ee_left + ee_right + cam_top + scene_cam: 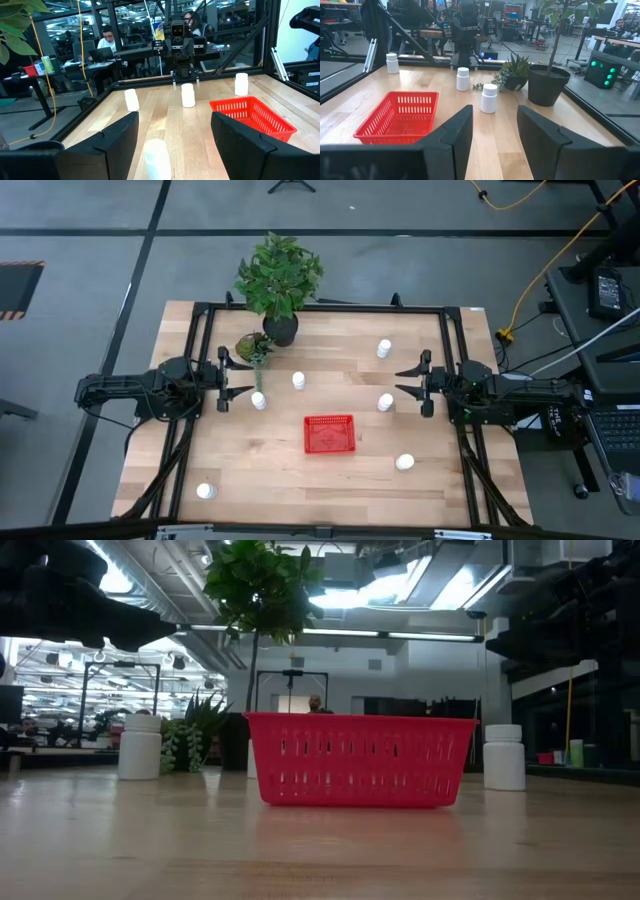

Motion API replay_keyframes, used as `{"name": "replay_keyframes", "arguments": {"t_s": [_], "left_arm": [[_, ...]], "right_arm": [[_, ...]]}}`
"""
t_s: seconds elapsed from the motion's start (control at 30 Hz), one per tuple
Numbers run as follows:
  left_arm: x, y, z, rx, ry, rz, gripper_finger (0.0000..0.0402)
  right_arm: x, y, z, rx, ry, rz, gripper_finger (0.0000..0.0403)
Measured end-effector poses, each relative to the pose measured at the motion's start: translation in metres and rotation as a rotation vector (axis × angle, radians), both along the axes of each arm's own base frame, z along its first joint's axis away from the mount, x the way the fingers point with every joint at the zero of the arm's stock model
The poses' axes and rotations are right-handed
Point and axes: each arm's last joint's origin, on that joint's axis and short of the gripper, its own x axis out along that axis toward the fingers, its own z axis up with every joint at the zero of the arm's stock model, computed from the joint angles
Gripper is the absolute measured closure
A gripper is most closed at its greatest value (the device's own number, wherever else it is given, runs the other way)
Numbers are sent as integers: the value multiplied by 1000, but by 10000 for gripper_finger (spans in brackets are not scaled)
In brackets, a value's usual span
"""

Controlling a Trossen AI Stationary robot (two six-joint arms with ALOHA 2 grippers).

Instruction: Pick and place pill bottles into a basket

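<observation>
The red mesh basket [329, 434] stands on the wooden table, a little near of its middle; it also shows in the low view [360, 760]. Six white pill bottles stand upright on the table: far right [383, 348], centre [298, 381], left of centre [258, 400], right of centre [385, 402], near right [404, 462] and near left [205, 491]. My left gripper [222, 380] is open and empty at the table's left, and a bottle [156, 157] stands just before its fingers. My right gripper [425, 383] is open and empty at the right, facing a bottle [489, 97].
A leafy plant in a black pot [280, 328] stands at the far edge, with a small succulent [254, 347] beside it. A black frame rail [320, 308] runs round the table. People sit at desks in the room beyond.
</observation>
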Motion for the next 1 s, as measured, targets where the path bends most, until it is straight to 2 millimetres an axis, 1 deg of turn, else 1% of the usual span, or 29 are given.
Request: {"name": "replay_keyframes", "arguments": {"t_s": [0.37,0.5,0.63,0.8,0.83,0.9,1.0], "left_arm": [[0,0,0,0,0,1,157],[0,0,0,0,-1,0,157],[0,0,0,0,-1,0,155],[0,0,6,9,-65,1,157],[-1,0,8,3,-85,0,157],[-1,0,9,-24,-100,-3,157],[-2,0,15,-121,-171,-15,157]], "right_arm": [[0,0,0,-3,-1,0,246],[0,0,5,-96,-23,1,246],[0,0,5,-107,-19,1,246],[0,0,7,-106,-44,-15,246],[0,0,8,-80,-59,-17,246],[0,-1,13,52,-118,-17,246],[-3,-2,28,263,-301,-36,246]]}}
